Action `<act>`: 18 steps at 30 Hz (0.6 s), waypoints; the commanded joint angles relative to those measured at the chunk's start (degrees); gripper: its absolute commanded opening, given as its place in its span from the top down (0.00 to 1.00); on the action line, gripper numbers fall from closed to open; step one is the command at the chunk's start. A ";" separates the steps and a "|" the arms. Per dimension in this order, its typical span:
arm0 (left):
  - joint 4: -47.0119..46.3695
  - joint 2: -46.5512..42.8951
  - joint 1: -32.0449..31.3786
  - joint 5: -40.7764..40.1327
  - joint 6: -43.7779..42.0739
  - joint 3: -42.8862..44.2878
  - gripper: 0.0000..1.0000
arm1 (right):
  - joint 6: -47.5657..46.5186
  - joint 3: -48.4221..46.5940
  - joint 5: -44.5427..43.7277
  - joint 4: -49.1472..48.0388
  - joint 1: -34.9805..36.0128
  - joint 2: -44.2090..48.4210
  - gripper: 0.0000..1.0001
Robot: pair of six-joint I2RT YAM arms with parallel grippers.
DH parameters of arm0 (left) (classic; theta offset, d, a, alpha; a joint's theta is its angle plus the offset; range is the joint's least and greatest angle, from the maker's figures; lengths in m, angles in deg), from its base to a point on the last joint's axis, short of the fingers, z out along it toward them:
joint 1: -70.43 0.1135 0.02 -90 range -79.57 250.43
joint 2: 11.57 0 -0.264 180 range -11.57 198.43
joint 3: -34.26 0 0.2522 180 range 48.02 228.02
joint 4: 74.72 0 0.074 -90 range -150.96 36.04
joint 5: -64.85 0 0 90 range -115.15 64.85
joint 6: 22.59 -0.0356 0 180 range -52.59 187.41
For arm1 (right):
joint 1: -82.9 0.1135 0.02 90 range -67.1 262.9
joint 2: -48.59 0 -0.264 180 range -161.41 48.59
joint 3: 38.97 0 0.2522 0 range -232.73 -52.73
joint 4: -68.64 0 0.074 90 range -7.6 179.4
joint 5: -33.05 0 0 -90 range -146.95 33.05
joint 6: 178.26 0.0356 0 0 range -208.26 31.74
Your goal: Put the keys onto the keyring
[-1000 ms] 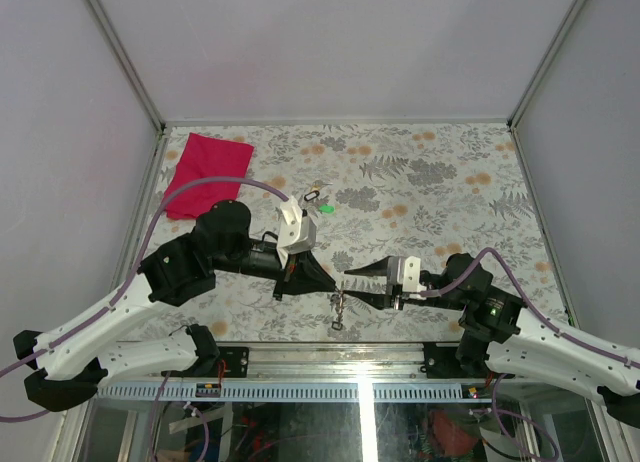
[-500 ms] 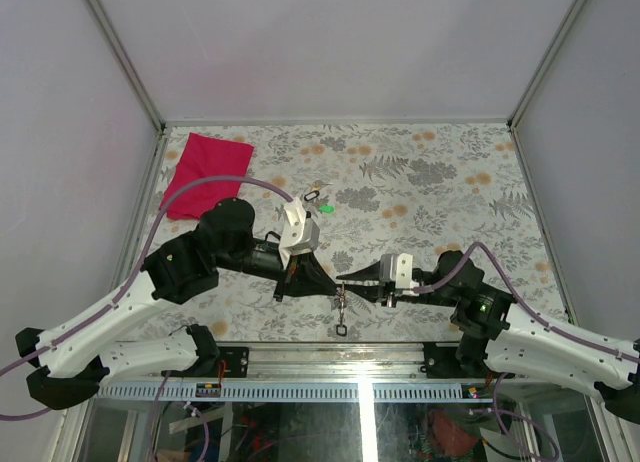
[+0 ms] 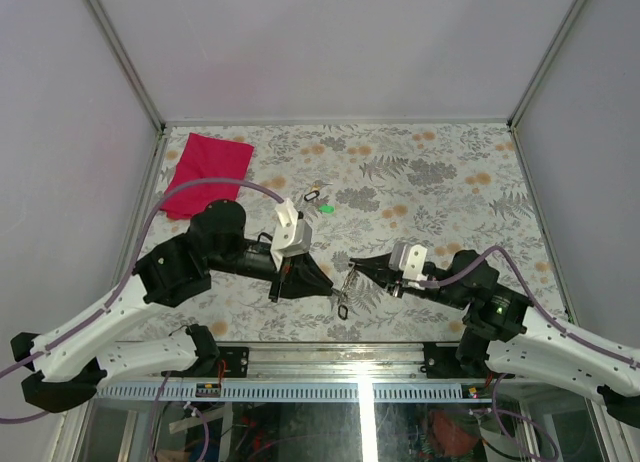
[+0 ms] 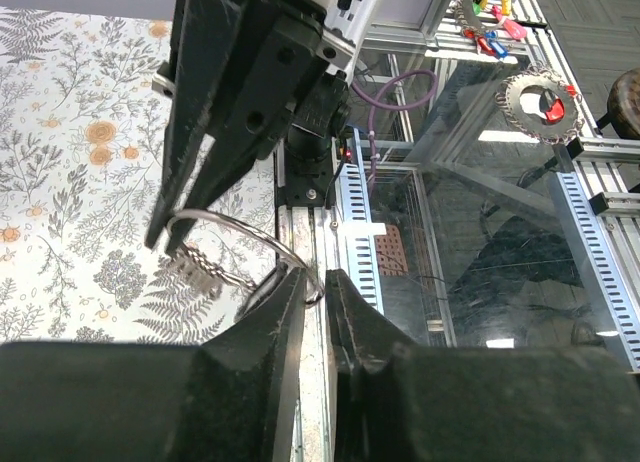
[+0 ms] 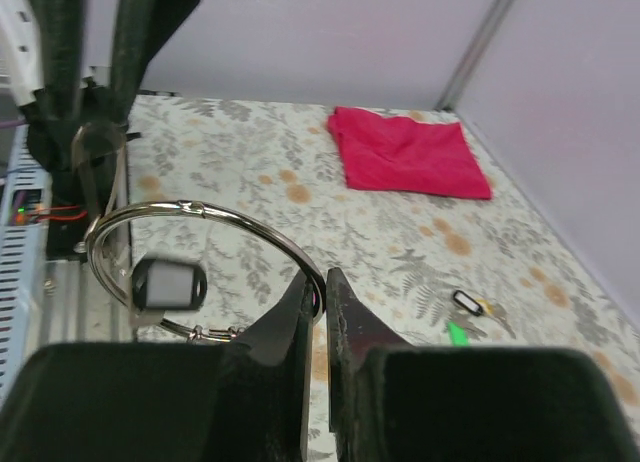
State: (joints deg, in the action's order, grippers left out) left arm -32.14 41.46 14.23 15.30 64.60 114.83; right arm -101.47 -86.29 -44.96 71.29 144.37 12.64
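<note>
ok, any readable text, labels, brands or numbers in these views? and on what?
No text can be read in any view.
Small grey piece by the keyring, right wrist view: blurred, no lettering made out.
White sticker on the frame rail past the table edge, left wrist view: too small to read.

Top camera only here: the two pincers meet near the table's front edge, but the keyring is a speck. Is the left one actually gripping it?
Observer: Yes, the left wrist view shows the left pincer shut on the keyring wire.
Operator: And the right?
Observer: Its wrist view shows the right pincer shut on the ring's far side.
Operator: Anything hanging off it?
Observer: Yes: small silvery loops, plus a blurred dark-rimmed piece; whether that is a key, I cannot tell.
</note>
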 commanded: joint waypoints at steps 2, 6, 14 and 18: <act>-0.34 -1.48 0.02 -1.39 -0.40 1.24 0.81 | -3.59 -6.29 -9.96 4.69 -0.12 1.40 1.00; -0.34 -1.85 0.03 -3.04 -0.20 0.89 0.74 | -4.96 -8.35 -13.68 7.95 -0.10 1.47 1.00; -2.40 -2.40 -0.01 -15.10 3.68 -0.94 0.58 | -6.04 -12.70 -20.84 16.59 -0.12 1.01 1.00; -4.48 -1.96 0.04 -24.21 6.13 -2.66 0.50 | -3.56 -13.51 -27.68 21.38 -0.12 0.34 1.00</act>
State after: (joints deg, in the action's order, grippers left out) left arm -32.43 39.56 14.23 2.51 67.23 113.91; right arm -106.74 -96.35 -64.04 89.13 144.39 13.32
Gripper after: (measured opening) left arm 0.470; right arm 0.085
